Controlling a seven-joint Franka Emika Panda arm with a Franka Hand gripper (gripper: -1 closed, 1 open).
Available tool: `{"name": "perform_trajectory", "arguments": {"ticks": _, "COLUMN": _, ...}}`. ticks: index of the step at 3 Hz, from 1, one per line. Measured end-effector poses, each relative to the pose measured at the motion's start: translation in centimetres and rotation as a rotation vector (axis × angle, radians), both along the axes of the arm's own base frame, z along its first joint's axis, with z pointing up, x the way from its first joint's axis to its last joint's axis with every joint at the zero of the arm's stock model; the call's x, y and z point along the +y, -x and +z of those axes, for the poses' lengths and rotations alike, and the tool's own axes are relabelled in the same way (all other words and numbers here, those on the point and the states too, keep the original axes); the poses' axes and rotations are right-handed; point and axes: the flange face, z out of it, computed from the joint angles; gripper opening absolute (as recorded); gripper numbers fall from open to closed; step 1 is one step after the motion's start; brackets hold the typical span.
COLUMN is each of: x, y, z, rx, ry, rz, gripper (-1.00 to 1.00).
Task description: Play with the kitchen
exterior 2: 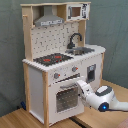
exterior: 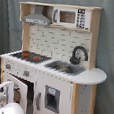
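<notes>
The toy kitchen [exterior 2: 62, 60] stands upright on the wooden bench [exterior 2: 20, 119], its windowed oven door [exterior 2: 66, 95] slightly ajar. In the second exterior view the pincer [exterior 2: 80, 86] is at the door's right side; whether it grips anything, I cannot tell. A hard or off-line pull could strain the hinge or shift the whole kitchen.

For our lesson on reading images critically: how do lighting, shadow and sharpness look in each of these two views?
In the first exterior view, soft even light, everything slightly blurred, the arm a pale smear at the lower left. In the second exterior view, the kitchen is evenly lit and soft-edged, with shade under its hood.
</notes>
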Motion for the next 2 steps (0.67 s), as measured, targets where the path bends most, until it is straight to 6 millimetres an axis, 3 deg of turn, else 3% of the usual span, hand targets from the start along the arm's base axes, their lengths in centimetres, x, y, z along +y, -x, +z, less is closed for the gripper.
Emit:
{"name": "perform_trajectory", "arguments": {"ticks": 1, "x": 0.1, "y": -2.7, "z": 0.1, "rx": 0.006, "ry": -0.031, "rz": -0.023, "gripper": 1.00}}
{"name": "perform_trajectory", "arguments": {"ticks": 2, "x": 0.6, "y": -0.4, "z": 0.3, "rx": -0.006, "ry": -0.097, "rz": -0.026, "gripper": 1.00}}
